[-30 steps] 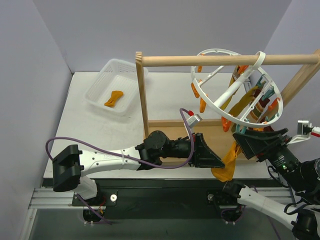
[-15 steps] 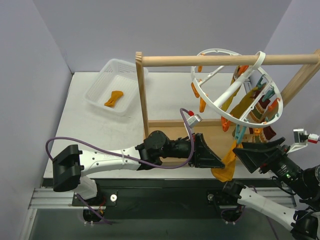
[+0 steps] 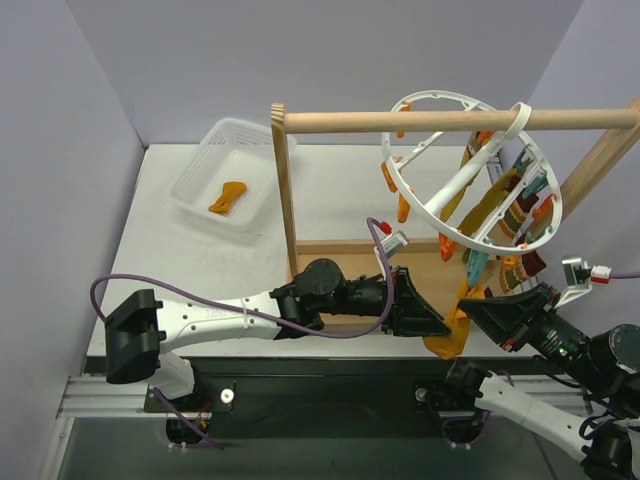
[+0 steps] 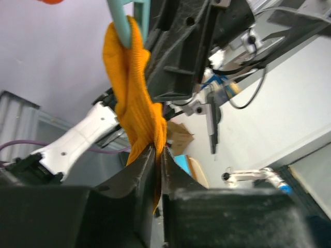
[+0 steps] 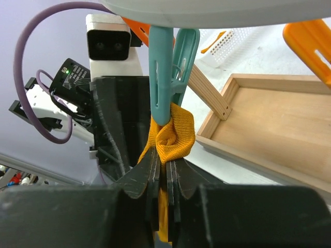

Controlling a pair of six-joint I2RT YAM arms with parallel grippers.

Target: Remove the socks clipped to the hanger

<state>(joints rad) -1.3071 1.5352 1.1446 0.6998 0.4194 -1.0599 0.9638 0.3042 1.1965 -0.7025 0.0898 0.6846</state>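
Closed right gripper (image 5: 164, 170) on mustard sock (image 5: 174, 132) under teal clip (image 5: 162, 67) at hanger's (image 3: 440, 96) 6 o'clock — with left gripper (image 4: 158, 155) opening lower down — looked ready to pull.

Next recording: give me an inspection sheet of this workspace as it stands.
Surface: white table carrying a wooden rack and a basket.
Job's things: white ring hanger hooked over the rack's rod; mustard sock hanging from a teal clip; striped socks clipped further right.
Clutter: white mesh basket holding one orange sock.
Grippers: left gripper opening and right gripper shut on the mustard sock.
Cables: purple cable in a loose loop.
Surroundings: lavender walls.
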